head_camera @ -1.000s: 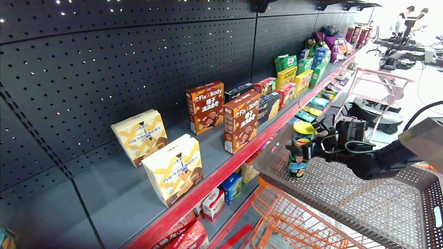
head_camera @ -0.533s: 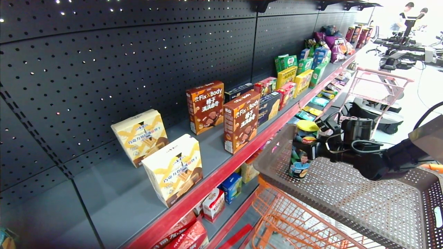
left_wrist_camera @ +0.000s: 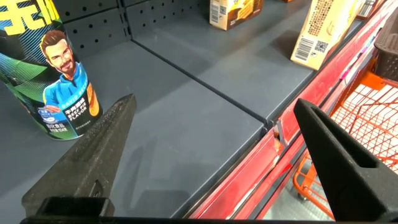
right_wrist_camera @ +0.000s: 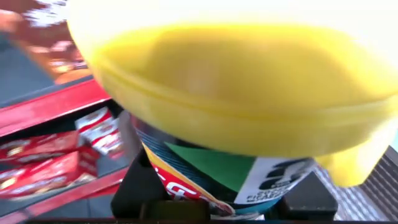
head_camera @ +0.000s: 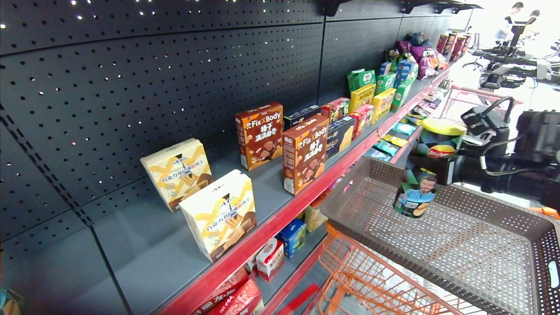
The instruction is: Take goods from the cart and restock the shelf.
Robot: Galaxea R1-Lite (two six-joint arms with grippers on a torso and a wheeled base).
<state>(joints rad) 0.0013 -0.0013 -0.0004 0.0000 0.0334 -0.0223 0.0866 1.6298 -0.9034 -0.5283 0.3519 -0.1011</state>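
A dark pegboard wall (head_camera: 175, 65) stands behind, with small points of light shining through some holes. Far right, the room is very bright, with a pale floor (head_camera: 544, 98) and desks (head_camera: 498, 54) carrying equipment.

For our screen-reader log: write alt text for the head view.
The right hand grips a yellow-lidded can over the cart's brown perforated tray. Beside it, a grey shelf with a red front edge carries rows of snack boxes.
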